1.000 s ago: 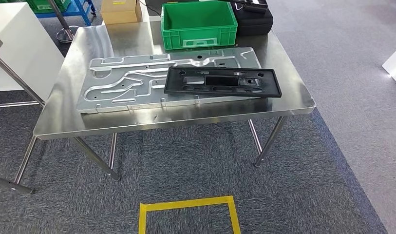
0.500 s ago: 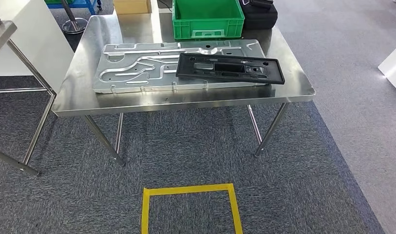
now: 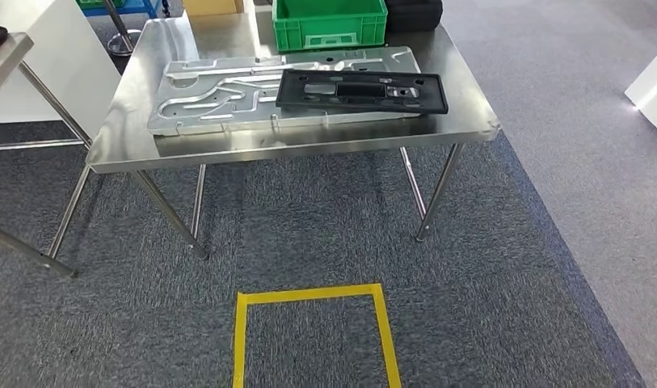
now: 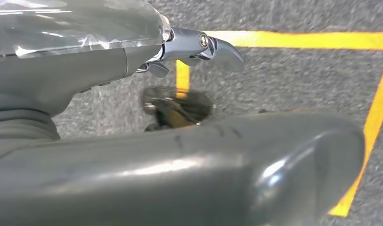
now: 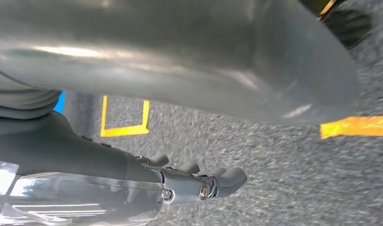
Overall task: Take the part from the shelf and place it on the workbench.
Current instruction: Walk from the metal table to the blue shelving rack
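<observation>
Sitting on workbench (image 3: 309, 149): green crate (image 3: 329, 23), contents hidden.

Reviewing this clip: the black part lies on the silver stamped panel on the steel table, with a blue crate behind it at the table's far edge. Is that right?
Not quite: the crate is green, not blue, as the head view shows. The rest holds: the black part lies on the silver stamped panel on the steel table, and the crate stands behind it at the far edge.
</observation>
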